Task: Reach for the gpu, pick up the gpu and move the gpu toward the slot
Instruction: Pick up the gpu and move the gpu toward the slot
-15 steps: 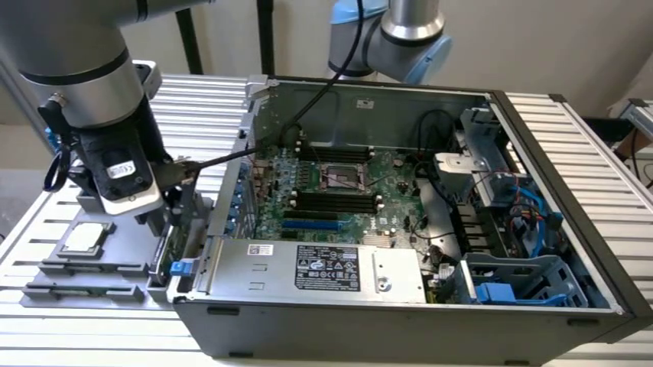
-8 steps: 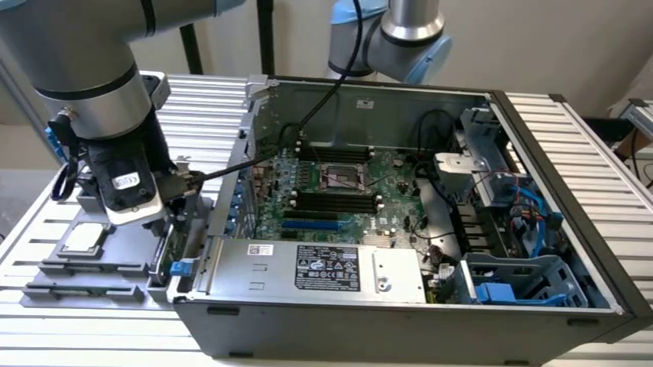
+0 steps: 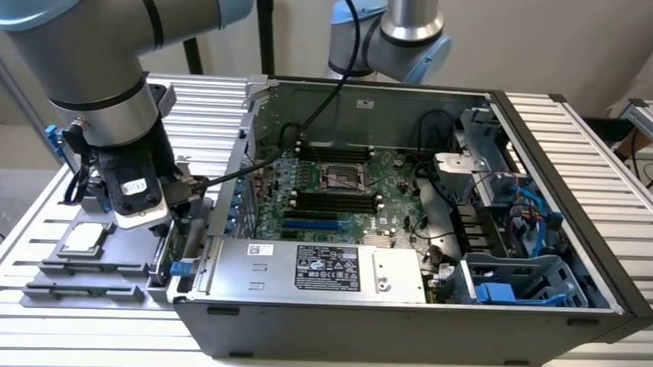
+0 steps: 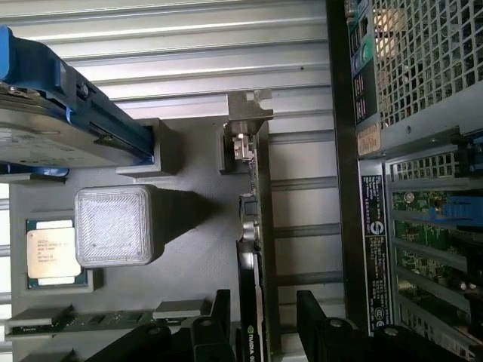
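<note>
The gpu [image 4: 250,249] stands edge-on in the grey holder tray [image 4: 196,249], a thin dark sliver with its silver end bracket [image 4: 244,121] at the far end. My gripper [image 4: 264,305] is low over it and open, one black finger [image 4: 219,313] close on one side of the card and the other finger [image 4: 311,313] a gap away on the opposite side. In the exterior view my gripper [image 3: 182,218] hangs over the tray [image 3: 102,271] just outside the case's left wall. The blue slot [image 3: 311,225] lies on the motherboard inside the open case.
On the tray sit a silver hard drive in a blue frame [image 4: 45,113], a square silver chip [image 4: 50,253], a pale square block [image 4: 115,226] and a memory stick [image 4: 90,320]. The case wall [image 3: 219,252] rises right beside the card. A second arm [image 3: 403,30] stands behind the case.
</note>
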Robot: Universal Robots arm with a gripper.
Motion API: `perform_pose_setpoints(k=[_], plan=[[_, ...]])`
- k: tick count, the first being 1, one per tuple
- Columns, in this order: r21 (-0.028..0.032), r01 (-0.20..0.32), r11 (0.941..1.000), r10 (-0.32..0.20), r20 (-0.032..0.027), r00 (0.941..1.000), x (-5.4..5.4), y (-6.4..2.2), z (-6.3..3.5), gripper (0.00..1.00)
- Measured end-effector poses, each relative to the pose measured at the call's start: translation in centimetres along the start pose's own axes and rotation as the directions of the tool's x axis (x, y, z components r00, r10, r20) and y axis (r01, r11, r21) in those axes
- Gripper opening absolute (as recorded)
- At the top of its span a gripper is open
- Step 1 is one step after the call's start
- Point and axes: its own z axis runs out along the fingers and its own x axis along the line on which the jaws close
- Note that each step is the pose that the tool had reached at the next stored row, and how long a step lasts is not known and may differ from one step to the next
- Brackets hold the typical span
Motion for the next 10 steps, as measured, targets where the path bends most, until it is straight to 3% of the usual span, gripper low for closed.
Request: perform_pose_setpoints(k=[10], plan=[[0.0003,0.030,0.9995,-0.030,-0.0013,0.9995,0.19,0.25,1.06,0.48]])
